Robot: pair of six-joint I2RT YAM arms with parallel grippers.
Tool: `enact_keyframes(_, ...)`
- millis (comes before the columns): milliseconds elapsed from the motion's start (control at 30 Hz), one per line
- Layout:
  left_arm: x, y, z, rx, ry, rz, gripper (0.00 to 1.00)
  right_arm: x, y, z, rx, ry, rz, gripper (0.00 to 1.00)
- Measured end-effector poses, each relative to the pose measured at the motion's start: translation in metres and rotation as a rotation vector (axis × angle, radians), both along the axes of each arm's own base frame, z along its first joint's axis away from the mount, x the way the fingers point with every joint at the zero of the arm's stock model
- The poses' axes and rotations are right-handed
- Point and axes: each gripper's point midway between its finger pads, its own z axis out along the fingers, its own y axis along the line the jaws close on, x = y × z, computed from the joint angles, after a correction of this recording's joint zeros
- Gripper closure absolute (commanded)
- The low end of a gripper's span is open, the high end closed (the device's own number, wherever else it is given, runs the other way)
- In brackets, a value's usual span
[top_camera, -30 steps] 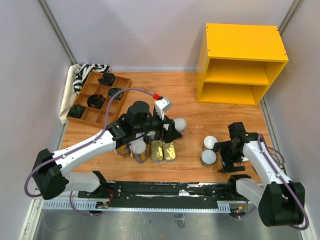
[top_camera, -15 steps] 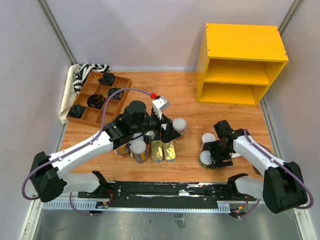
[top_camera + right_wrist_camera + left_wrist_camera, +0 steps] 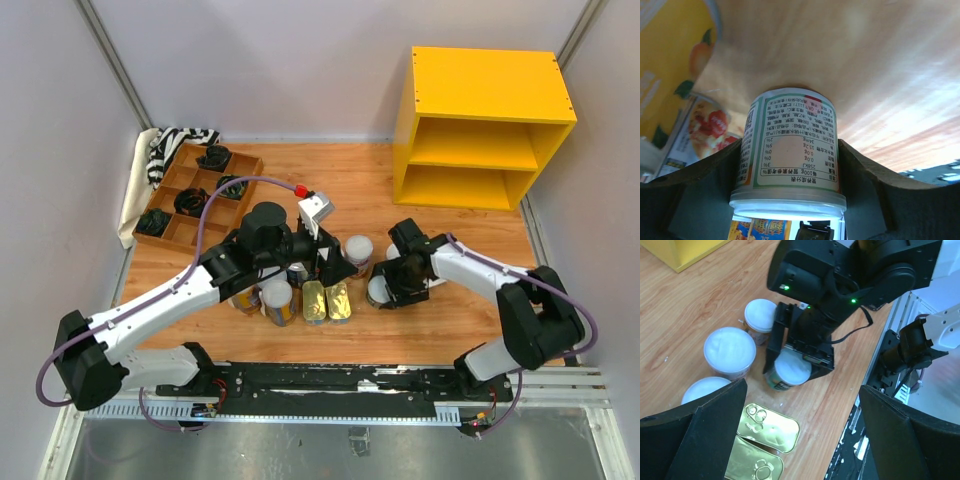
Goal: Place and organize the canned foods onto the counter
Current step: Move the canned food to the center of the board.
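My right gripper (image 3: 383,288) brackets a short white-lidded can (image 3: 792,145).
I cannot tell if it pinches; my left gripper (image 3: 802,390) gapes over gold tins (image 3: 765,429).

Lab test cell: grey panel walls (image 3: 300,60) around a wooden tabletop (image 3: 350,180).

Finishes noted: bench (image 3: 340,180) is smooth wood-grain with a slight sheen. yellow shelf unit (image 3: 490,85): painted wood, satin. flat tins (image 3: 767,426): gold metal, glossy. can lids (image 3: 730,346): white plastic, matt. short can (image 3: 792,145): printed paper label. tray (image 3: 188,232): brown wood. cloth (image 3: 170,140): striped fabric.
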Motion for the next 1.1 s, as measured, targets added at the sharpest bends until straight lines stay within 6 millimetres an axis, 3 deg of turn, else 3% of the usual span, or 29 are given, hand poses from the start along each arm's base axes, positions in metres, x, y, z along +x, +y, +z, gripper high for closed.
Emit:
enact_keyframes(133,-0.001,0.002,-0.002,0.009,0.01,0.006,0.0,0.02,0.024,0.002,0.027,-0.03,0.037,0.15)
enact_keyframes(333,-0.001,0.007,-0.006,0.027,0.02,0.021,0.0,0.022,0.037,0.01,0.079,-0.036,0.097,0.0)
enact_keyframes(500,0.0,0.008,-0.006,0.029,0.021,0.026,0.0,0.006,0.031,0.032,0.096,-0.059,0.163,0.02)
enact_keyframes(733,0.012,0.016,-0.007,0.039,0.028,0.056,0.0,-0.021,0.005,0.081,0.059,-0.153,0.261,0.01)
enact_keyframes(767,0.016,0.018,-0.006,0.037,0.03,0.062,0.0,-0.021,-0.001,0.087,0.049,-0.181,0.255,0.06)
enact_keyframes(900,0.022,0.019,-0.007,0.034,0.045,0.067,0.0,-0.004,-0.038,0.095,0.002,-0.263,0.154,0.26)
enact_keyframes(1000,0.023,0.015,-0.006,0.032,0.053,0.057,0.0,0.019,-0.072,0.083,-0.058,-0.268,0.064,0.29)
enact_keyframes(1100,0.024,0.013,-0.004,0.03,0.055,0.053,0.0,0.041,-0.089,0.068,-0.098,-0.242,0.05,0.34)
